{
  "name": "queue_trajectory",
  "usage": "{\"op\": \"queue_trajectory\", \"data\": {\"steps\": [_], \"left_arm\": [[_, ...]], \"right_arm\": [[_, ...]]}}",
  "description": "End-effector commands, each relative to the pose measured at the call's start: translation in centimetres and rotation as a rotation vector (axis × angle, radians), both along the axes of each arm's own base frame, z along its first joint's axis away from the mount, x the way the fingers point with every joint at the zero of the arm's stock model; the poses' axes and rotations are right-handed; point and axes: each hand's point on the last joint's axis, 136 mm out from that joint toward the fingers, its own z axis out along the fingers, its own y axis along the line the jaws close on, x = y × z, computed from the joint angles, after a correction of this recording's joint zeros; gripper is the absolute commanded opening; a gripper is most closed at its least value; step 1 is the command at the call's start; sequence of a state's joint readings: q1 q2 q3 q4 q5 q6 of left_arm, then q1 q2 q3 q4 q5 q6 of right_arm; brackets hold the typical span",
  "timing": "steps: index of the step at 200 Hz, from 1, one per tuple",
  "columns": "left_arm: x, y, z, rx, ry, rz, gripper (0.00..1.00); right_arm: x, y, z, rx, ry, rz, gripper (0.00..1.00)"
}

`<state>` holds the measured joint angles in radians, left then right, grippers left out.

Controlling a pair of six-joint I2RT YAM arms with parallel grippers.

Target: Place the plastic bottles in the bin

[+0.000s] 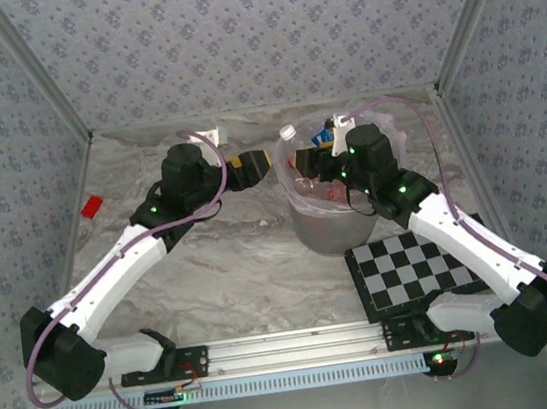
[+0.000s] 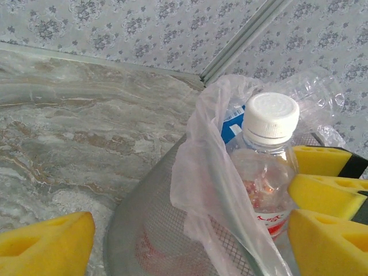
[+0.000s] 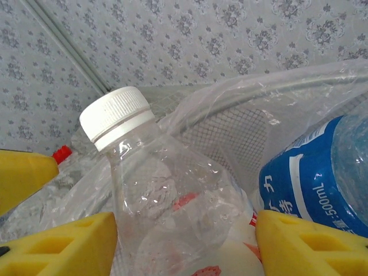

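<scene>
Plastic bottle (image 3: pixel 172 195) with white cap, upright at the bin (image 1: pixel 317 229) rim, right gripper (image 3: pixel 187 241) fingers clamped on its sides, left gripper (image 2: pixel 190 230) spread wide beside the bin

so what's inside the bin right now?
In the bin: a white-capped bottle poking above the rim, with a blue-labelled bottle beside it. Lower down, more clear bottles show, with some red on them.

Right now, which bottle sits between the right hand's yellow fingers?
The clear bottle with the white cap: it stands tilted between the right hand's fingers. The blue-labelled bottle lies beside it, outside them.
</scene>
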<state>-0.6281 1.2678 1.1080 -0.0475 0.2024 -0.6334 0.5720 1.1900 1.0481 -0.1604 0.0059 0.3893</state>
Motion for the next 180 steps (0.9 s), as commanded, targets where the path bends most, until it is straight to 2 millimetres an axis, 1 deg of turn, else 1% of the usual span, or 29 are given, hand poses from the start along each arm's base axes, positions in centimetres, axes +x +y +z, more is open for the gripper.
{"op": "queue_trajectory", "data": {"steps": [1, 9, 14, 21, 26, 44, 54, 57, 65, 68, 70, 73, 85, 102, 122, 144, 157, 168, 180], "left_arm": [[0.2, -0.6, 2.8, -0.055, -0.051, -0.027, 0.87], [0.3, -0.7, 2.9, -0.055, -0.052, -0.028, 0.87], [0.4, -0.8, 2.9, -0.055, -0.05, -0.031, 0.87], [0.5, -1.0, 2.8, -0.054, -0.048, -0.033, 0.87], [0.5, -1.1, 2.8, -0.054, -0.046, -0.037, 0.87], [0.7, -1.3, 2.9, -0.056, -0.045, -0.043, 0.87], [0.8, -1.4, 2.9, -0.057, -0.045, -0.046, 0.87], [0.8, -1.5, 2.9, -0.058, -0.045, -0.047, 0.87], [0.9, -1.6, 2.9, -0.061, -0.043, -0.048, 0.87], [0.9, -1.6, 2.8, -0.061, -0.044, -0.049, 0.87], [0.9, -1.6, 2.9, -0.062, -0.044, -0.049, 0.87], [0.9, -1.6, 2.8, -0.061, -0.042, -0.05, 0.87], [1.0, -1.7, 2.7, -0.06, -0.041, -0.049, 0.87], [1.0, -1.7, 2.6, -0.058, -0.038, -0.052, 0.87], [1.2, -1.7, 2.5, -0.05, -0.041, -0.047, 0.87], [1.7, -2.1, 2.7, -0.046, -0.044, -0.049, 0.87], [2.1, -2.6, 3.0, -0.05, -0.046, -0.057, 0.87], [2.6, -3.1, 3.4, -0.056, -0.051, -0.064, 0.87], [3.3, -3.6, 3.4, -0.054, -0.052, -0.064, 0.87]], "right_arm": [[-4.5, -3.3, -15.1, -0.326, 0.422, -0.006, 0.64], [-4.7, -3.4, -15.4, -0.326, 0.432, -0.005, 0.64], [-4.8, -3.3, -15.2, -0.321, 0.432, 0.0, 0.64], [-4.7, -3.3, -14.6, -0.316, 0.425, 0.002, 0.65], [-4.7, -3.3, -13.8, -0.311, 0.412, 0.004, 0.65], [-4.4, -3.4, -9.5, -0.292, 0.342, 0.006, 0.66], [-4.0, -3.4, -6.7, -0.272, 0.29, 0.006, 0.68], [-4.2, -3.6, -6.3, -0.278, 0.294, 0.009, 0.68], [-4.1, -3.7, -4.4, -0.267, 0.265, 0.012, 0.7], [-4.2, -3.8, -4.1, -0.27, 0.264, 0.013, 0.71], [-4.0, -3.7, -2.9, -0.259, 0.241, 0.013, 0.72], [-3.9, -3.8, -2.2, -0.257, 0.23, 0.012, 0.72], [-3.9, -3.9, 0.2, -0.25, 0.189, 0.017, 0.75], [-3.8, -4.1, 2.9, -0.236, 0.13, 0.019, 0.79], [-3.4, -4.5, 5.7, -0.233, 0.066, 0.008, 0.82], [-2.7, -5.4, 8.0, -0.238, 0.014, -0.016, 0.84], [-1.8, -6.3, 9.1, -0.238, -0.017, -0.042, 0.84], [-0.8, -7.1, 10.0, -0.238, -0.049, -0.076, 0.83], [0.7, -8.4, 11.1, -0.249, -0.083, -0.129, 0.81]]}}
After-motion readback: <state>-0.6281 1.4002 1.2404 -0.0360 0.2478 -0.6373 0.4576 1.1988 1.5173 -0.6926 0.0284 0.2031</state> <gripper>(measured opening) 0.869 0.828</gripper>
